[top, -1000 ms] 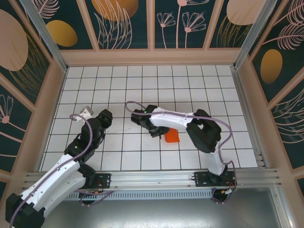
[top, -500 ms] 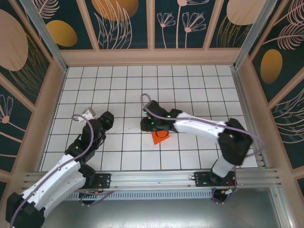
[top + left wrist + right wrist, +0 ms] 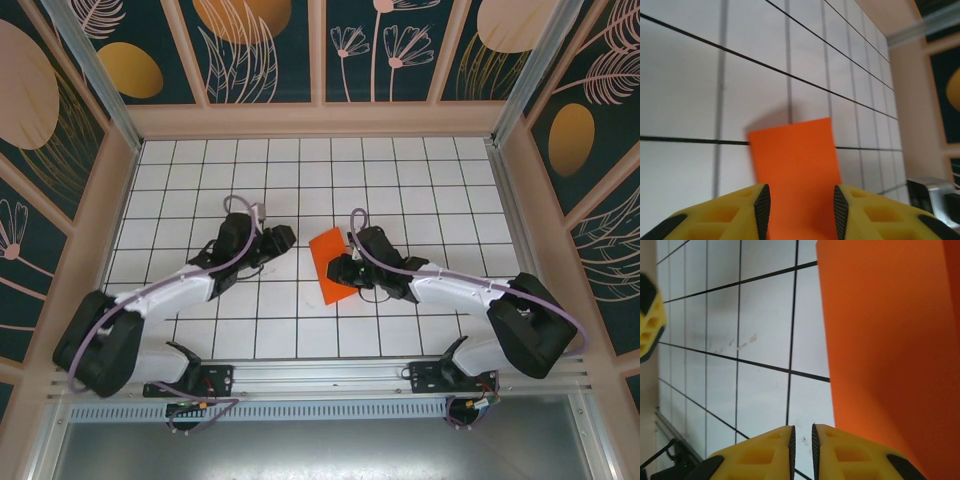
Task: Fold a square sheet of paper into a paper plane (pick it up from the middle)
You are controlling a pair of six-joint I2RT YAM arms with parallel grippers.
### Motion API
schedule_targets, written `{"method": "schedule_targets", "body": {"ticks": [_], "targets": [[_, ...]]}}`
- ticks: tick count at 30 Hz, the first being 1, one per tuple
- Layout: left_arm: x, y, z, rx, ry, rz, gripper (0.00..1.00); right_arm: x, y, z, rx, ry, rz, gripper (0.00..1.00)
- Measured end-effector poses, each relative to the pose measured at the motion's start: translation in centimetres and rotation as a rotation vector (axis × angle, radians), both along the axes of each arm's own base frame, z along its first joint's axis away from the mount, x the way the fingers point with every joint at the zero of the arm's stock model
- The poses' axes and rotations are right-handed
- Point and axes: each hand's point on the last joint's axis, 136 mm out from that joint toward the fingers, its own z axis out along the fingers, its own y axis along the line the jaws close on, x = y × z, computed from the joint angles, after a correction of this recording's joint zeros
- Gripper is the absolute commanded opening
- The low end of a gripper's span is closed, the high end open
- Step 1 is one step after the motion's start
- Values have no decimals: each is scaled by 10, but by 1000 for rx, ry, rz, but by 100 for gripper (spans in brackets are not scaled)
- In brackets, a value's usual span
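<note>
The square sheet of paper (image 3: 328, 264) is bright orange and folded into a slanted oblong on the white tiled floor (image 3: 250, 180) near the middle. My left gripper (image 3: 288, 237) reaches in from the left, just short of the paper's left corner. In the left wrist view its jaws (image 3: 800, 215) stand apart, and the orange paper (image 3: 795, 165) spreads ahead between them, its far edge casting a shadow. My right gripper (image 3: 338, 270) sits at the paper's right side. Its jaws (image 3: 801, 450) are nearly together with nothing between them, and the paper (image 3: 890, 340) lies just beside them.
Peach side walls (image 3: 105, 220) and the back wall (image 3: 320, 120) box in the tiled floor. A metal rail (image 3: 320, 372) carrying both arm bases runs along the near edge. A yellow finger of my left gripper (image 3: 649, 315) shows at the left edge of the right wrist view.
My left arm swung right from the left side up to the paper. My right gripper turned but stayed close to the paper, which now lies larger and farther back.
</note>
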Motion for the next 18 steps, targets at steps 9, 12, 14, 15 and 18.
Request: {"method": "schedule_targets", "body": {"ticks": [9, 12, 14, 15, 18], "targets": [[17, -57, -26, -89, 105, -213, 37, -5, 13, -29, 37, 77, 29, 18], [17, -63, -41, -93, 145, -243, 36, -6, 14, -36, 39, 94, 30, 18], [15, -66, -53, -95, 175, -262, 37, -6, 15, -39, 41, 102, 29, 18], [14, -67, -57, -97, 184, -268, 37, -7, 15, -40, 42, 108, 30, 18], [12, -70, -66, -104, 201, -284, 38, -7, 16, -44, 43, 116, 34, 18]]}}
